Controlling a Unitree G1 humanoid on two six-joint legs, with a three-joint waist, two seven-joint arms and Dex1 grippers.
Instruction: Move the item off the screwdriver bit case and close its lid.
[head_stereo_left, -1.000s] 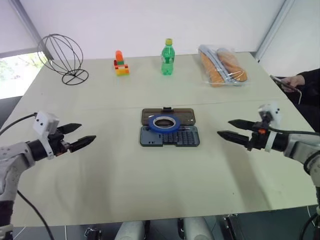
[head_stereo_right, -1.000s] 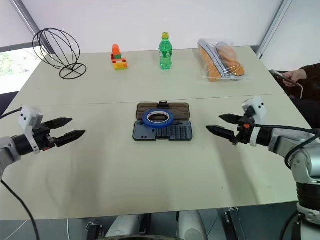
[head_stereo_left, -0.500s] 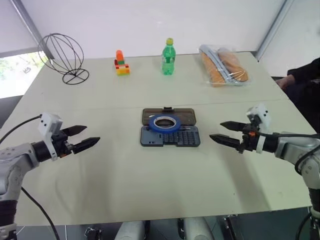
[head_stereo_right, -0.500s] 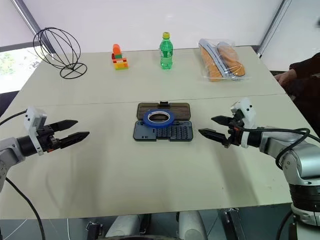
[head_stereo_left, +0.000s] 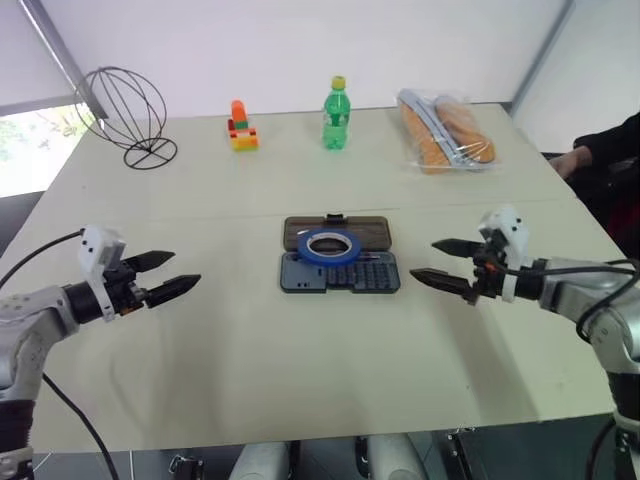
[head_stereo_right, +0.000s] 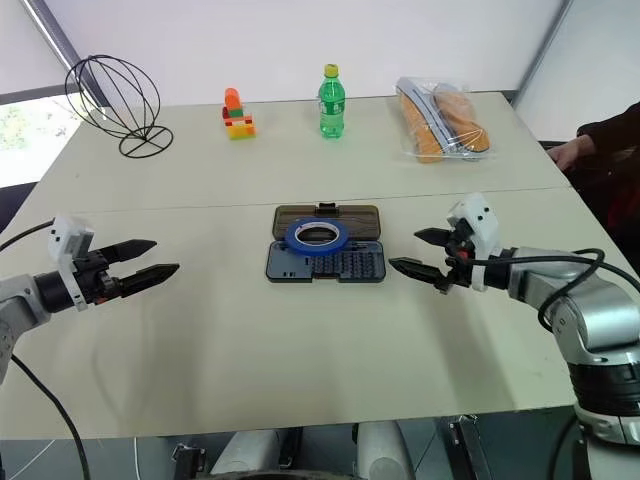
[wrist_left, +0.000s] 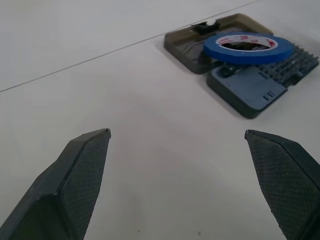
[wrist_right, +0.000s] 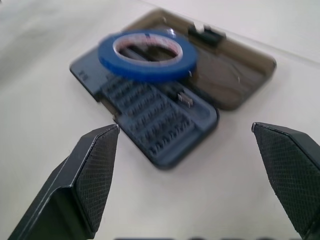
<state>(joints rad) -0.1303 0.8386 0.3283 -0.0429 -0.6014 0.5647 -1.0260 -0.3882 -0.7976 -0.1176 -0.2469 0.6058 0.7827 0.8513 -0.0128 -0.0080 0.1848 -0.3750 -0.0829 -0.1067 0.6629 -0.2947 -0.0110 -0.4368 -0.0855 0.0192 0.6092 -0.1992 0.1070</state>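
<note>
The screwdriver bit case (head_stereo_left: 352, 274) lies open in the middle of the table, its smoky lid (head_stereo_left: 360, 229) folded flat on the far side. The item, a blue tape ring (head_stereo_left: 330, 244), rests across the hinge, partly on the case and partly on the lid. My right gripper (head_stereo_left: 436, 262) hovers open just right of the case, pointing at it, nothing between its fingers. My left gripper (head_stereo_left: 172, 275) is open and empty further off to the left. Both wrist views show the case (wrist_right: 150, 122) and the ring (wrist_left: 248, 47) ahead.
Along the far edge stand a wire globe (head_stereo_left: 124, 113), a toy of coloured bricks (head_stereo_left: 241, 127), a green bottle (head_stereo_left: 336, 114) and a clear bag with orange contents (head_stereo_left: 443, 132). A person's hand and dark sleeve (head_stereo_left: 595, 158) show at the right. A seam crosses the table (head_stereo_left: 250, 340).
My right gripper has moved left toward the case, still open. The left gripper has hardly moved. The person's hand at the right has shifted.
</note>
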